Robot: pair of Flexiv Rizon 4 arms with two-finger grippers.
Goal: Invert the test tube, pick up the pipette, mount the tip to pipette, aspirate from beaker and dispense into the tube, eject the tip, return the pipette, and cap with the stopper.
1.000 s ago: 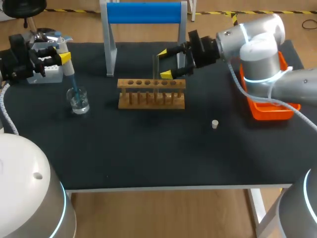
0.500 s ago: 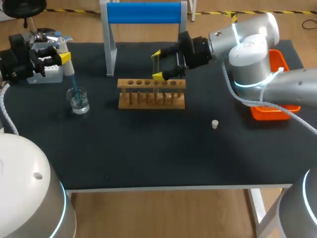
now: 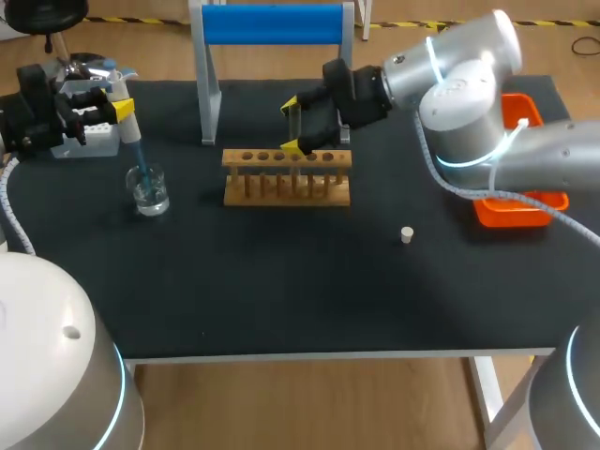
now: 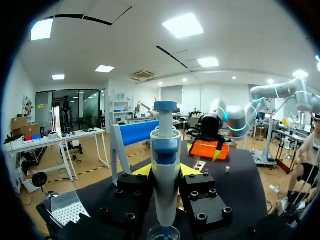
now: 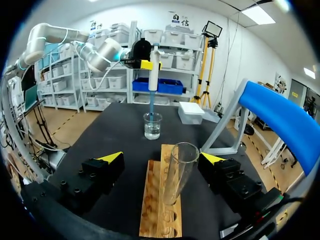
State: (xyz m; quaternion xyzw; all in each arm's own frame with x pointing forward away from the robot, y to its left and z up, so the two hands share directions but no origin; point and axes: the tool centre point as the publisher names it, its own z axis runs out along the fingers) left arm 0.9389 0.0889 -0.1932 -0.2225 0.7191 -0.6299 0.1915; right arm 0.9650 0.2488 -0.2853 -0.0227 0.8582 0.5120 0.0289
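My left gripper (image 3: 114, 106) is shut on the white and blue pipette (image 3: 130, 128), held upright with its blue tip down in the glass beaker (image 3: 150, 190). In the left wrist view the pipette (image 4: 165, 175) stands between the yellow fingertips, the beaker (image 4: 164, 233) just below. A clear test tube (image 5: 176, 171) stands mouth up in the wooden rack (image 5: 161, 205). My right gripper (image 5: 161, 158) is open with a finger on each side of the tube, neither touching it. The right gripper (image 3: 292, 126) shows over the rack (image 3: 286, 178) in the head view. A small white stopper (image 3: 407, 234) lies on the mat.
A blue-topped stand (image 3: 272, 24) rises behind the rack. An orange tray (image 3: 525, 208) sits at the right edge beneath my right arm. A tip box (image 4: 65, 212) lies beside my left gripper. Bare black mat (image 3: 281, 281) stretches in front of the rack.
My right arm has swung left along the rack, bringing its open fingers to either side of the test tube. The left arm and pipette have kept still.
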